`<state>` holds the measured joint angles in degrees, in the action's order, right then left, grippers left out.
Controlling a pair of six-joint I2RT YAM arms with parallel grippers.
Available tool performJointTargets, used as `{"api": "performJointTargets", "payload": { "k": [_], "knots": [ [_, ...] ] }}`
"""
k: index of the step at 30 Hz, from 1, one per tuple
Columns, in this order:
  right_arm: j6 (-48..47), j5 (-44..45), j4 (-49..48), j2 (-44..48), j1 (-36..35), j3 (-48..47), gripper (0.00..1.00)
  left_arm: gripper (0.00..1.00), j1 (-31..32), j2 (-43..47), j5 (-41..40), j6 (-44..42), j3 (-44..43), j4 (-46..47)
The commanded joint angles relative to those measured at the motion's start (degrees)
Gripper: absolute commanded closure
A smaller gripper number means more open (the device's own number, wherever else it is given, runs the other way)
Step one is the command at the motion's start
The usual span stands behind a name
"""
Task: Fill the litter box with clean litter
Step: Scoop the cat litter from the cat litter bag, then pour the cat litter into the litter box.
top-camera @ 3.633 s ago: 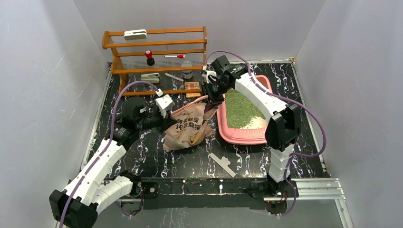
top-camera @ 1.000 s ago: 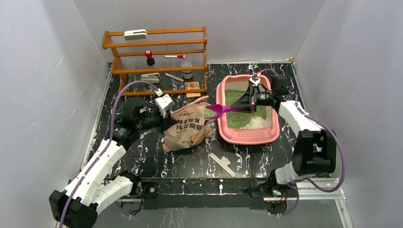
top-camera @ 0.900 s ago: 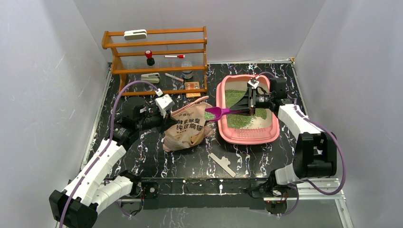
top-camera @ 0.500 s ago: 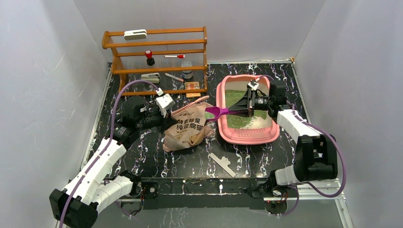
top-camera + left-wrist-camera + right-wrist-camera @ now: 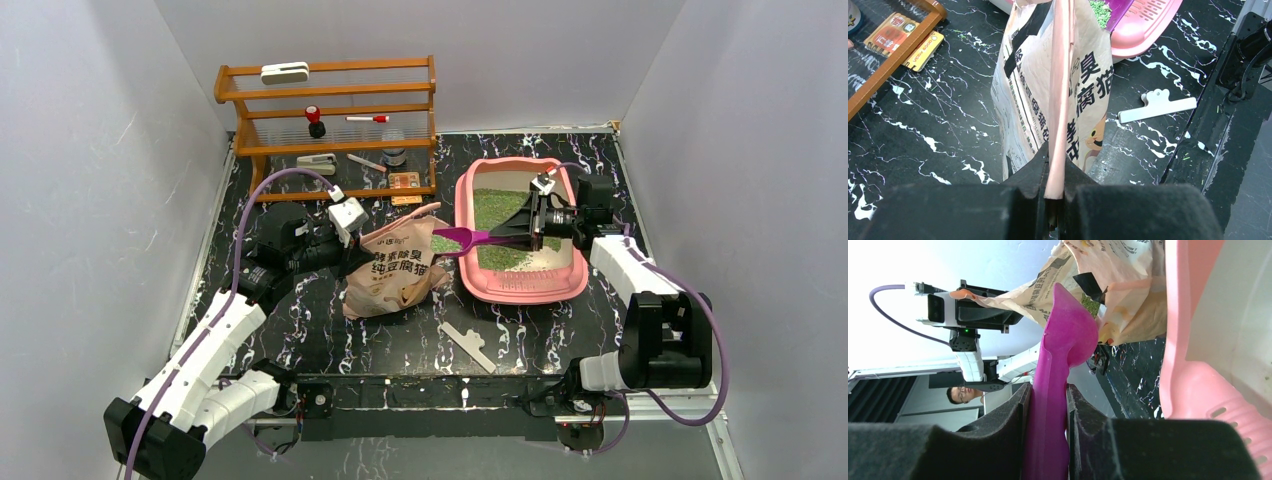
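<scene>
The litter box stands on the dark surface, at the right side, just beside the paper bag. Green litter covers most of its floor; the near end shows pale and bare. The right arm reaches across the box, and its jaws pinch the handle of a purple scoop, whose bowl is at the mouth of the bag. The left arm has its jaws pressed together on the pink top edge of the bag and holds it upright. A white clip lies near the front
</scene>
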<state>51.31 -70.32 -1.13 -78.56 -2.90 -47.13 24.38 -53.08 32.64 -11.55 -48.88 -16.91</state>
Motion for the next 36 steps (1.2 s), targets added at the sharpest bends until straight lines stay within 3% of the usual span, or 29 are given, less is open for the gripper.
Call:
{"api": "performJointTargets", "payload": {
  "k": [1, 14, 36],
  "knots": [
    [-4.39, -3.10, 4.11, 0.79, 1.53, -2.80, 1.00, 1.00, 0.23, 1.41, 3.57, -0.24, -4.29, 5.61],
    [-12.05, -5.40, 12.68, -0.17, 6.04, -5.63, 1.00, 1.00, 0.29, 1.21, 3.05, -0.23, -4.30, 5.47],
    [-7.18, -7.47, 8.36, 2.51, 8.70, -5.21, 1.00, 1.00, 0.26, 1.35, 3.45, 0.65, -3.06, 6.97]
  ]
}}
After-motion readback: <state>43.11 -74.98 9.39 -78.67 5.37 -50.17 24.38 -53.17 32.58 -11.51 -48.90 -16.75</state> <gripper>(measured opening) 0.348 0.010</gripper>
